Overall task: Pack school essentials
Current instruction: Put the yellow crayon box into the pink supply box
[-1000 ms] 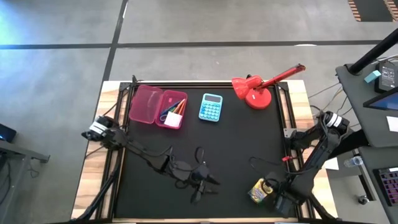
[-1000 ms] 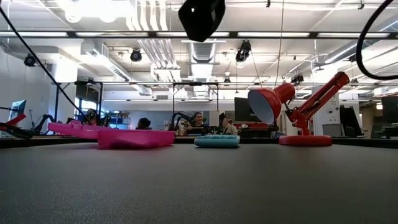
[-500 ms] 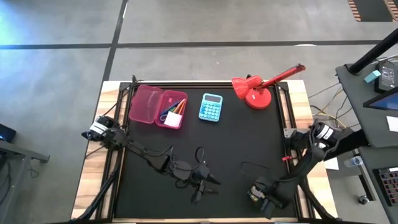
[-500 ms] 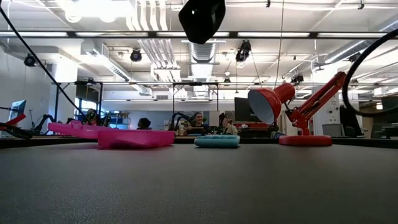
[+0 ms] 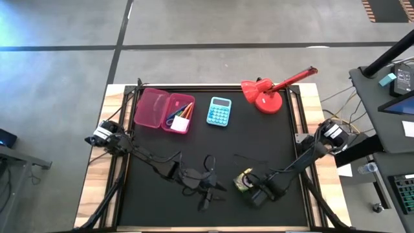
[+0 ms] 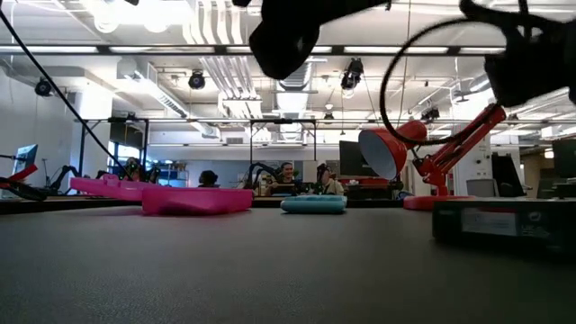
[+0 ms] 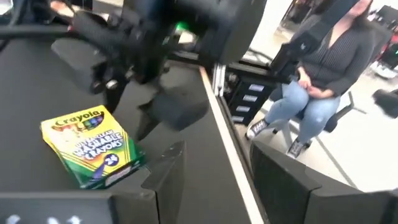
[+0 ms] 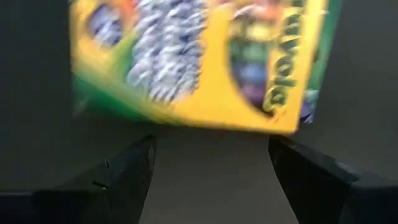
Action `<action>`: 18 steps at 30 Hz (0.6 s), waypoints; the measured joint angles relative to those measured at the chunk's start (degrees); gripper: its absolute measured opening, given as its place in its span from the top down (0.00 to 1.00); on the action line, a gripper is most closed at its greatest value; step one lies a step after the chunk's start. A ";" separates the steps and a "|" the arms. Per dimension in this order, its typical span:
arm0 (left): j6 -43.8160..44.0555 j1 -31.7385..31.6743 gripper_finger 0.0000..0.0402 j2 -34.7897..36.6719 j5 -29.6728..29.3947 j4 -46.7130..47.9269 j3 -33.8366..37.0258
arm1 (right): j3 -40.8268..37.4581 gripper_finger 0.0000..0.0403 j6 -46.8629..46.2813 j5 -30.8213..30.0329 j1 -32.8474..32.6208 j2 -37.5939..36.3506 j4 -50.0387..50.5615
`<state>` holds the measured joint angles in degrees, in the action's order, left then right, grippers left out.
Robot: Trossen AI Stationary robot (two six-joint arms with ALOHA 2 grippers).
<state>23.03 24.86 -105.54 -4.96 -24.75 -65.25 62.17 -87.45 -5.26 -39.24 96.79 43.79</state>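
Observation:
The yellow-green crayon box [image 5: 244,180] lies flat on the black mat near the table's near edge. It also shows in the left wrist view [image 7: 90,152] and in the low view [image 6: 504,220]. My right gripper [image 5: 254,189] is open, low beside the box's right side, and the box [image 8: 199,62] fills the view just past its fingertips [image 8: 211,149]. My left gripper [image 5: 213,194] waits open just left of the box. The open pink pencil case [image 5: 165,110] at far left holds orange pencils, a blue pen and a white pad. My right gripper comes at the crayon box slanting down from the table's right, its open fingers [image 8: 134,165] standing at the box's near-right edge [image 8: 205,127]. The box lies flat on the mat. I cannot tell whether the fingertips touch it.
A light-blue calculator [image 5: 220,111] lies right of the pencil case. A red desk lamp [image 5: 268,90] stands at far right. Bare mat [image 5: 259,142] lies between these and the grippers. A person [image 7: 329,62] sits beyond the table's edge.
My right gripper has swept from the near right corner toward the table's left and a little toward the far edge. The crayon box has slid along the mat the same way, staying flat, and has come into the low view.

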 joint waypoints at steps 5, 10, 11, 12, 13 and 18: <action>-2.74 -0.13 0.59 0.03 -2.29 4.62 0.59 | 2.80 0.25 9.38 -0.56 -0.03 -1.60 -3.19; -6.48 -0.26 0.59 0.03 -9.57 4.83 3.26 | 6.48 0.25 11.84 -0.95 -0.20 -1.72 -4.25; -7.53 -0.43 0.59 -0.03 -11.12 4.84 3.63 | 6.97 0.25 12.30 -1.25 -0.20 -1.62 -4.53; -8.63 -0.66 0.59 -0.52 -12.58 4.68 3.69 | 7.34 0.25 13.23 -1.28 -0.20 -1.56 -4.51; -9.61 -0.96 0.59 -1.03 -13.75 3.99 3.69 | 7.64 0.25 14.24 -1.26 -0.17 -1.52 -3.95; -11.64 -2.92 0.59 -6.33 -13.90 -2.37 2.09 | 7.79 0.25 12.96 -1.17 -0.09 -2.09 1.34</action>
<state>11.39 21.94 -111.87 -18.86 -27.12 -63.16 69.96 -74.49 -6.43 -39.33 94.70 45.12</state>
